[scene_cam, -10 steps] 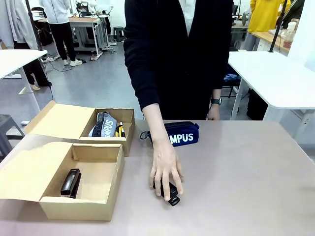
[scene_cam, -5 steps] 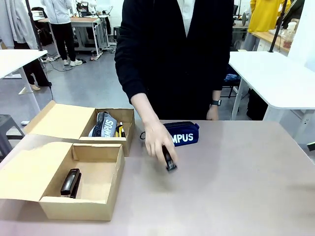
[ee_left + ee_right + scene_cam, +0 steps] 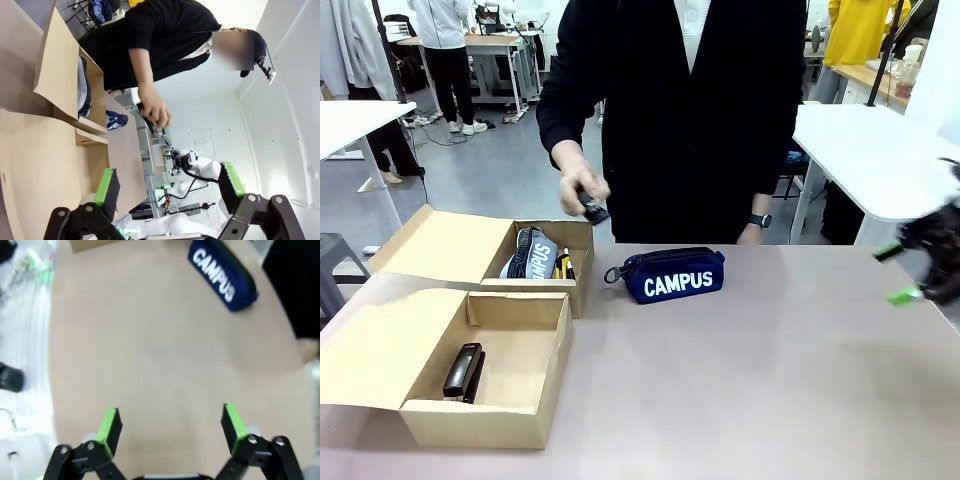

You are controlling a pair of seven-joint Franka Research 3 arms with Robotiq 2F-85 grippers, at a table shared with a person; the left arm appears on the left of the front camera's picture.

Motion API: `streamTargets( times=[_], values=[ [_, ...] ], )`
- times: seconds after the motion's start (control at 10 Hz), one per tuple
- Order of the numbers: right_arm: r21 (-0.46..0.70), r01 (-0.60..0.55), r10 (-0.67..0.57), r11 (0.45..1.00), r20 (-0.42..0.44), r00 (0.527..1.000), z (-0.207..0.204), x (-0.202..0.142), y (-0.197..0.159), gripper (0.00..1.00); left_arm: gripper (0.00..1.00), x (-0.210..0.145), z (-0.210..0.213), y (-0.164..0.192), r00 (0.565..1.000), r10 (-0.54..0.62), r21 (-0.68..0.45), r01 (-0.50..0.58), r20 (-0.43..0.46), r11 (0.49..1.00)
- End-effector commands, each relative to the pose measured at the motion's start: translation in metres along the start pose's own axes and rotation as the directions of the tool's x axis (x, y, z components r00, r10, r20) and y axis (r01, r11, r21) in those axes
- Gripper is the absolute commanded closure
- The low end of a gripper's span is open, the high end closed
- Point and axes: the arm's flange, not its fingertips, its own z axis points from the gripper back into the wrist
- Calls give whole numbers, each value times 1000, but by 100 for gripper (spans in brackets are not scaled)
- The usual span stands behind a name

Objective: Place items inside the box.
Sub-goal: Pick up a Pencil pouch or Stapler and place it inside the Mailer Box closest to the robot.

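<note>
Tabletop lies bare across its middle, right side and near edge. Navy pouch blocks the far edge's centre. Far box and near box fill the left edge (a person's hand hovers above the far one).

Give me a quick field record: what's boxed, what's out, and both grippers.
far box: grey pouch and a small yellow item inside
near box: black stapler inside
navy pouch: on the table, outside both boxes
person's hand: raised off the table, holding a small black item
left gripper: open, empty
right gripper: open, empty, near the table's right edge
</note>
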Motion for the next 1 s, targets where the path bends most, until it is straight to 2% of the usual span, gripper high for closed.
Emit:
streamTargets(
  times=[0.0, 0.1, 0.2, 0.3, 0.4, 0.5, 0.6, 0.7, 0.9],
  values=[
    [-42, -138, 135, 989, -66, 989, -54, 42, -43, 0, 0, 0, 0, -2, 1000, -16, -20, 16, 8, 1000],
    [-84, -193, 180, 978, -146, 973, -80, 73, -54, 0, 0, 0, 0, -2, 1000, -16, -20, 16, 8, 1000],
    [-84, -233, 217, 969, -167, 962, -94, 92, -57, 0, 0, 0, 0, -2, 1000, -16, -20, 16, 8, 1000],
    [-83, -210, 191, 974, -193, 962, -93, 96, -52, 0, 0, 0, 0, -2, 1000, -16, -20, 16, 8, 1000],
    [-47, -234, 226, 971, -126, 966, -84, 95, -37, 0, 0, 0, 0, -2, 1000, -16, -20, 16, 8, 1000],
    [-47, -234, 226, 971, -126, 966, -84, 95, -37, 0, 0, 0, 0, -2, 1000, -16, -20, 16, 8, 1000],
    [-56, -246, 236, 968, -152, 960, -104, 104, -48, 0, 0, 0, 0, -2, 1000, -16, -20, 16, 8, 1000],
    [-56, -353, 339, 934, -174, 925, -114, 109, -56, 0, 0, 0, 0, -2, 1000, -16, -20, 16, 8, 1000],
    [-26, -448, 432, 894, -220, 874, -152, 154, -103, 0, 0, 0, 0, -2, 1000, -16, -20, 16, 8, 1000]
  ],
)
